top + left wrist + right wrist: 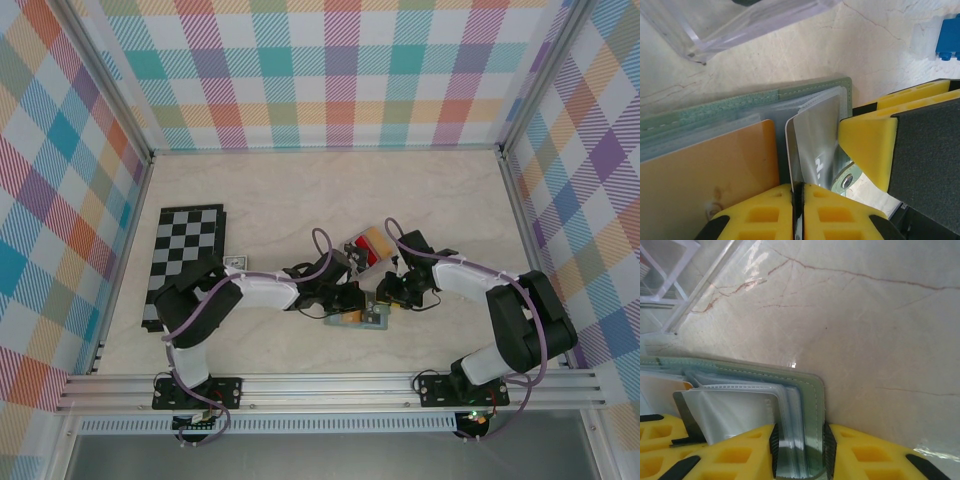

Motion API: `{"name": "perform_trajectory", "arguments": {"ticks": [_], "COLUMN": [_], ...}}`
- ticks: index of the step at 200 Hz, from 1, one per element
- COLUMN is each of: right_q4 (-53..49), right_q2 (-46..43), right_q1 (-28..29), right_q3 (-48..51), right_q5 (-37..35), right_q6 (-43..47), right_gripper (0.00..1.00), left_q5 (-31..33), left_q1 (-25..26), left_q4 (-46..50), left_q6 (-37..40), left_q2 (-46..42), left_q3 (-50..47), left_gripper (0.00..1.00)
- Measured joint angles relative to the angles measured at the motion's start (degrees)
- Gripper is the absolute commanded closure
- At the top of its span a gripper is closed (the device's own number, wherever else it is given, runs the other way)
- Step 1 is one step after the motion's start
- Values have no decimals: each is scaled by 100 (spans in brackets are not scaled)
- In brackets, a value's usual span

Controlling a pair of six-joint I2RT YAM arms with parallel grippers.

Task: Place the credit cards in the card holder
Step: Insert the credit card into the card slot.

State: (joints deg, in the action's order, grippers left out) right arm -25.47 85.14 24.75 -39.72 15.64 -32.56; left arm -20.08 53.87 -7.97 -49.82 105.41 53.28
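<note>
Left hand point(797, 194) clamped on grey card point(815, 140); right hand point(800, 442) clamped on card holder point(813, 390) (green).

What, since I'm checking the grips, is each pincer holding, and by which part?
The left pincer pinches the grey credit card by one edge; the right pincer clamps the card holder by its stitched edge.

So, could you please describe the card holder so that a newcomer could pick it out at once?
Start at the chessboard and look right to the clear tray. The card holder lies just on its near side. Unlike the tray, it is sage green, with stitched edges and clear sleeves.
</note>
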Motion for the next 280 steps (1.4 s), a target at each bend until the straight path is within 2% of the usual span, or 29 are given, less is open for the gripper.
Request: {"name": "perform_trajectory", "arguments": {"ticks": [27, 56, 78, 126, 137, 156, 184, 194, 205, 220, 234, 253, 280], "right_q4": [2, 2, -70, -468, -560, -638, -634, -616, -599, -592, -612, -599, -590], "right_q2": [0, -24, -63, -61, -61, -120, -520, -603, -612, -597, -494, -269, -114], "right_q1": [0, 13, 42, 50, 50, 94, 339, 452, 595, 772, 927, 1093, 1246], "right_q3": [-2, -2, -9, -140, -175, -192, -203, -223, -256, -293, -387, -518, -546], "right_q5": [0, -7, -105, -544, -629, -669, -592, -568, -557, -560, -597, -658, -691], "right_q6": [-9, 0, 4, 55, 68, 87, 9, -24, -63, -109, -127, -136, -157], "right_gripper": [64, 58, 58, 63, 62, 55, 43, 42, 40, 38, 37, 36, 34], "left_q5": [-28, 9, 208, 514, 525, 588, 682, 719, 778, 883, 1023, 1189, 1381], "left_q1": [0, 2, 35, 42, 42, 42, 42, 42, 42, 42, 39, 37, 13], "left_q4": [46, 188, 345, 601, 632, 704, 879, 940, 1005, 1121, 1255, 1379, 1482], "left_q6": [72, 170, 192, 190, 192, 212, 269, 278, 273, 284, 304, 297, 297], "left_q2": [39, 28, -129, -437, -452, -474, -535, -577, -640, -761, -925, -1176, -1460], "left_q3": [26, 59, 11, -245, -247, -247, -249, -249, -251, -256, -269, -343, -492], "left_gripper": [83, 72, 68, 69, 72, 80, 84, 83, 75, 74, 70, 72, 71]}}
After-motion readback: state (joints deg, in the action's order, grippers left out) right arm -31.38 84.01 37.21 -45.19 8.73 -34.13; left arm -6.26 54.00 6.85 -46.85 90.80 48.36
